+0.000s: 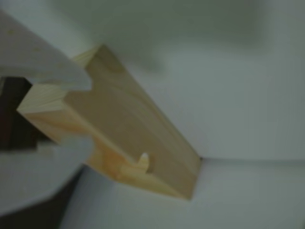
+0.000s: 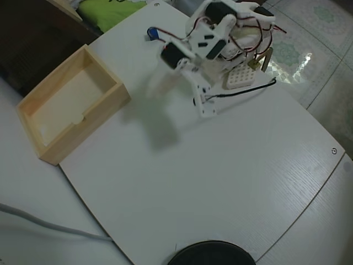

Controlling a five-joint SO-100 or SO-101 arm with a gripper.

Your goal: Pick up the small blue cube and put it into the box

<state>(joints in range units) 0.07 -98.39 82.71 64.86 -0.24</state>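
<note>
The small blue cube [image 2: 151,33] lies near the table's far edge in the overhead view, just left of the white arm [image 2: 209,38]. It does not show in the wrist view. The box [image 2: 71,105] of pale wood stands open-topped at the table's left edge, with nothing visible inside. In the wrist view my gripper [image 1: 90,113] enters from the left, its two white fingers [image 1: 43,62] apart with nothing between them. Beyond the fingertips lies the box [image 1: 128,124], seen close and blurred, with a small notch in its wall.
A small white perforated block [image 2: 240,77] sits beside the arm's base, with a black cable [image 2: 248,91] running past it to the arm's gripper end. A black round object [image 2: 212,254] pokes in at the bottom edge. A grey cable [image 2: 49,226] crosses the lower left.
</note>
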